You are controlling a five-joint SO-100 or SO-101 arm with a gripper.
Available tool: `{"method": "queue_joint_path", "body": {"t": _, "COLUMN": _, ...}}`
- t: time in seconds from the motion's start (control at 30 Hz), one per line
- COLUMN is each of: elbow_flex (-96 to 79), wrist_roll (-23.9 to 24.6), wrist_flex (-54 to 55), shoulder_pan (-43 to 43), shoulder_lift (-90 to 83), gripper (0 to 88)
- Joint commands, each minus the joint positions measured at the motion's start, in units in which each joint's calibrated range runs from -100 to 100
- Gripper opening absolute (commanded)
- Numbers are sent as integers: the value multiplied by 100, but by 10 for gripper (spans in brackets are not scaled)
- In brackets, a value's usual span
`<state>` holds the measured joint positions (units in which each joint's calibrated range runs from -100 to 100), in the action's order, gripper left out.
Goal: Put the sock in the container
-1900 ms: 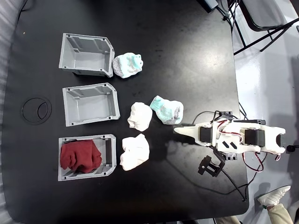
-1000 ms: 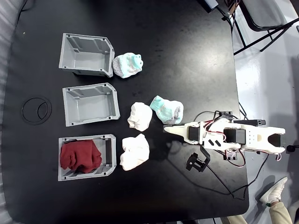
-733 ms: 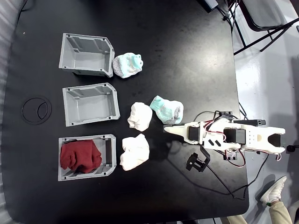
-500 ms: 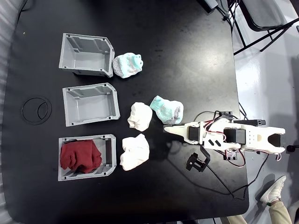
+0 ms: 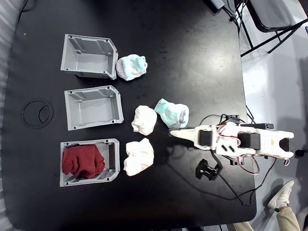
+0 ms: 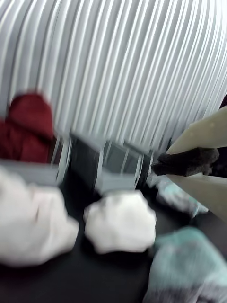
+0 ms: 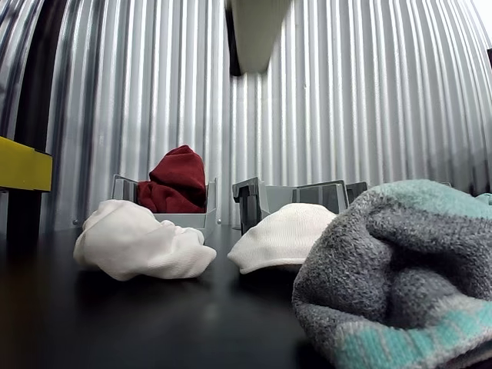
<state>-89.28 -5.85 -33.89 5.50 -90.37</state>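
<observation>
Tool (image 5: pixel 174 134) (seemingly closed) beside fuzzy balled sock (image 5: pixel 171 113).

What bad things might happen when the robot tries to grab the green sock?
1. In the fixed view the white sock sits almost against the sock, so the gripper might bump or pinch it too.
2. The gripper tip lies at the sock's edge, so it may just push the sock away.
3. A second teal sock lies by the top container, and one container already holds a red bundle, so the sock might land in a crowded bin.
</observation>
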Motion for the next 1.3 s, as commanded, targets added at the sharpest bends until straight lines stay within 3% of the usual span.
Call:
{"method": "queue_joint_path", "body": {"t": 0.0, "elbow_flex": 1047, "wrist_roll": -18, "wrist_flex": -761, "shoulder_pan": -27, "shoulder_lift": 33, "gripper": 12}}
{"method": "queue_joint_path", "body": {"t": 0.23, "elbow_flex": 2481, "wrist_roll": -30, "wrist_flex": -2452, "shoulder_pan": -121, "shoulder_lift": 275, "gripper": 12}}
{"method": "queue_joint_path", "body": {"t": 0.47, "elbow_flex": 3572, "wrist_roll": -30, "wrist_flex": -3442, "shoulder_pan": 170, "shoulder_lift": 1973, "gripper": 13}}
{"method": "queue_joint_path", "body": {"t": 0.83, "elbow_flex": 4780, "wrist_roll": -41, "wrist_flex": -3494, "shoulder_pan": 1051, "shoulder_lift": 4550, "gripper": 13}}
{"method": "queue_joint_path", "body": {"t": 1.03, "elbow_flex": 4789, "wrist_roll": -659, "wrist_flex": -3494, "shoulder_pan": 1138, "shoulder_lift": 4926, "gripper": 14}}
{"method": "queue_joint_path", "body": {"t": 1.17, "elbow_flex": 4789, "wrist_roll": -711, "wrist_flex": -3468, "shoulder_pan": 1421, "shoulder_lift": 5001, "gripper": 17}}
{"method": "queue_joint_path", "body": {"t": 1.27, "elbow_flex": 4726, "wrist_roll": -1168, "wrist_flex": -3485, "shoulder_pan": 1634, "shoulder_lift": 5010, "gripper": 17}}
